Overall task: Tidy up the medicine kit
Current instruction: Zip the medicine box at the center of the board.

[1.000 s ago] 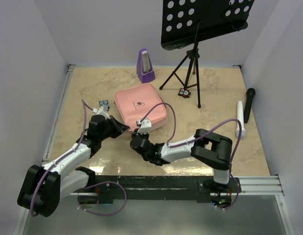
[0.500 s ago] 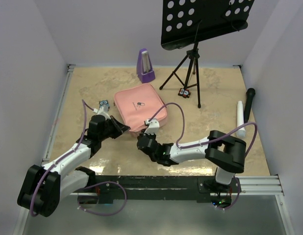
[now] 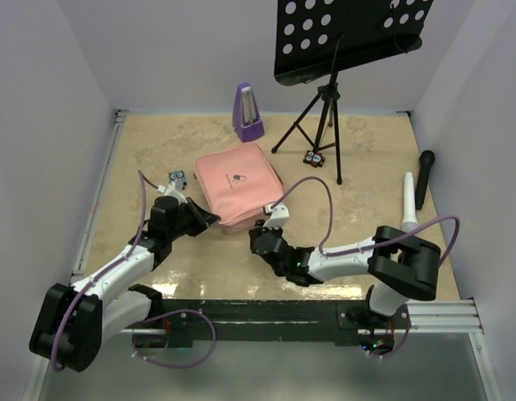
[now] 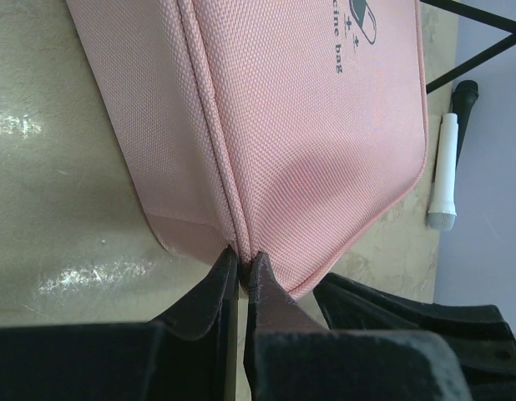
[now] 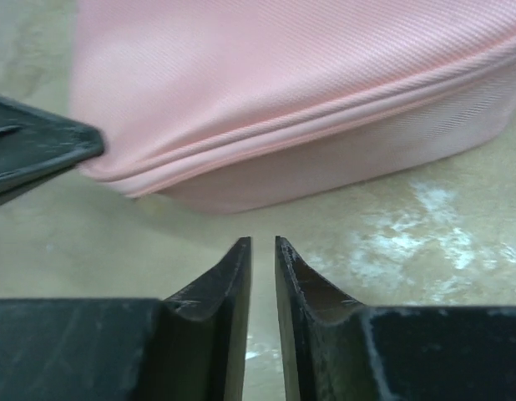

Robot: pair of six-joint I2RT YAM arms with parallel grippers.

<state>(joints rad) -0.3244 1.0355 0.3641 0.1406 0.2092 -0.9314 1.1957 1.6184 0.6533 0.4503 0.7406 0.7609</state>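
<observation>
The medicine kit [image 3: 239, 184] is a pink soft case lying zipped shut in the middle of the table, its pill logo facing up. My left gripper [image 3: 213, 219] is shut on the seam at the kit's near left corner [image 4: 238, 242], its tips [image 4: 242, 255] pinching the fabric ridge. My right gripper [image 3: 256, 236] is held a little above the table just in front of the kit's near edge [image 5: 283, 159]. Its fingertips [image 5: 262, 242] stand a narrow gap apart with nothing between them. The left gripper's finger [image 5: 41, 150] shows at the left of the right wrist view.
A purple metronome [image 3: 247, 113] stands behind the kit. A black music stand on a tripod [image 3: 325, 109] rises at the back right, a small packet [image 3: 313, 158] by its foot. A white microphone [image 3: 408, 202] and a black microphone [image 3: 424, 177] lie at the right wall.
My right arm has slid to the right along the kit's near edge, and its jaws have parted slightly. The left gripper has kept its hold on the corner.
</observation>
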